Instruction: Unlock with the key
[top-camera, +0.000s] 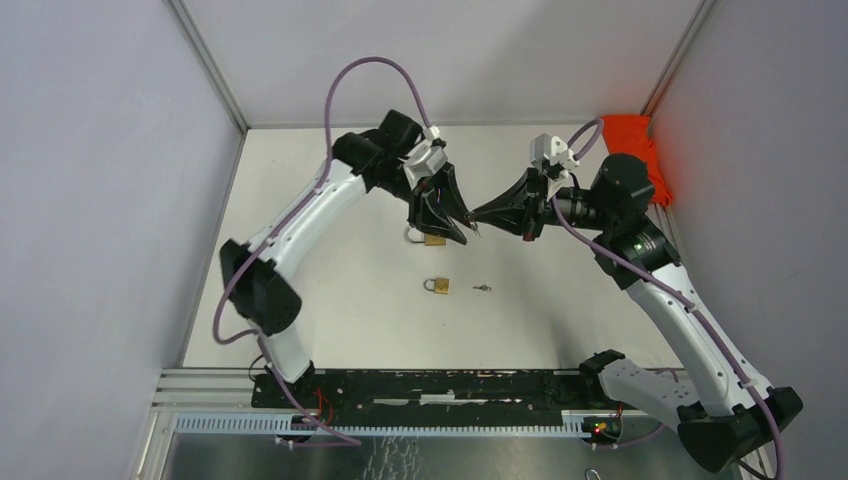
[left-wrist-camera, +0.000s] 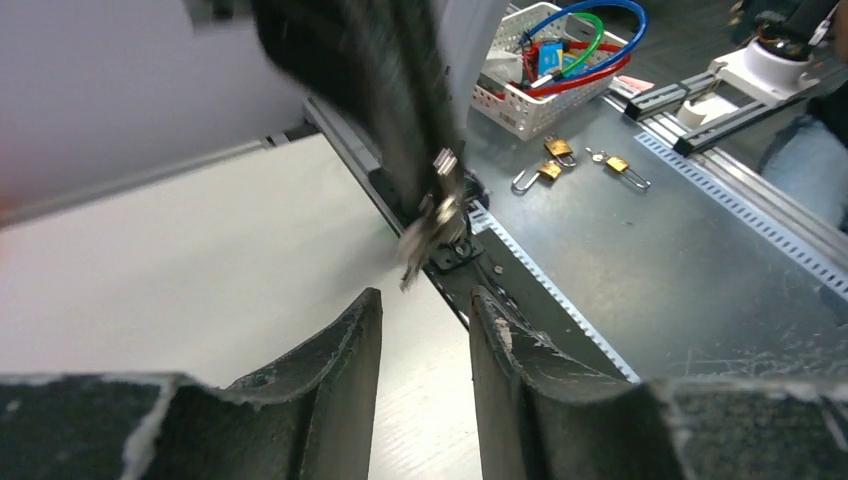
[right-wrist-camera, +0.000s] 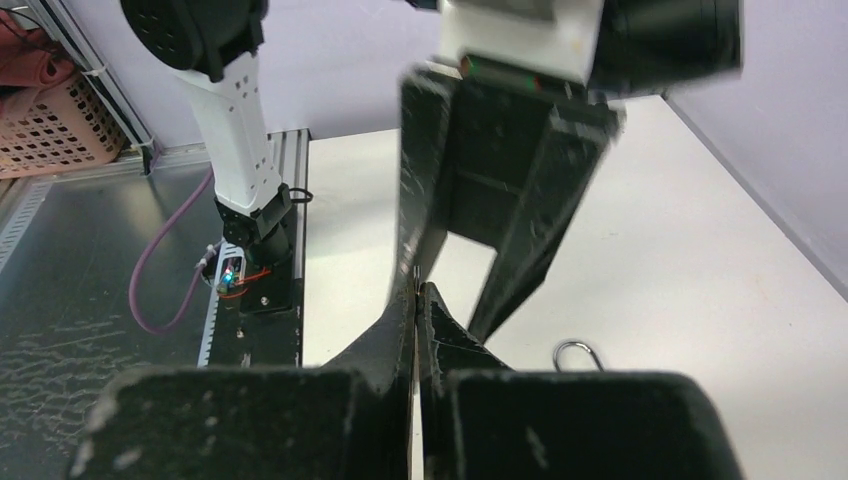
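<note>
My right gripper is shut on a small silver key, which hangs from its fingertips with the blade pointing down. In the right wrist view only a sliver of metal shows at that gripper's closed tips. My left gripper faces it, tips almost touching, and stands open with nothing between its fingers. A brass padlock lies on the white table just under the left gripper. Its steel shackle shows in the right wrist view.
A second brass padlock and a loose key lie nearer the front of the table. An orange object sits at the back right corner. Off the table, a white basket and spare padlocks rest on the metal bench.
</note>
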